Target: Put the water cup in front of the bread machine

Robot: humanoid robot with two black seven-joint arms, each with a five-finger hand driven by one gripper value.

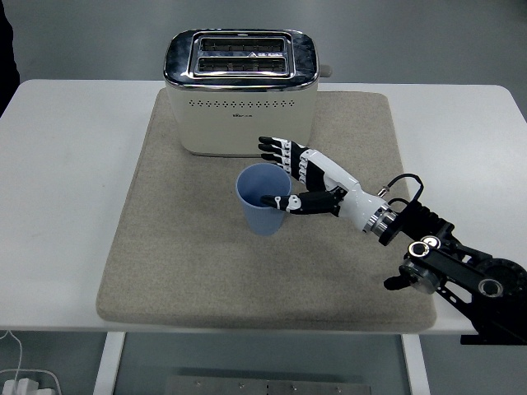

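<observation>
Table (66, 206): white, carries everything listed here.
Mat (165, 247): beige, rectangular, spread over the middle of the table.
Bread machine (240, 90): cream body, chrome top with two slots, standing at the far end of the mat.
Right arm (453, 276): black, enters from the lower right and reaches toward the centre of the mat.
Right hand (300, 177): fingers spread and loose, extended past the far side of the cup; thumb just at the cup's right rim; not closed on it.
Water cup (263, 200): blue, upright, empty, on the mat just in front of the bread machine.
</observation>
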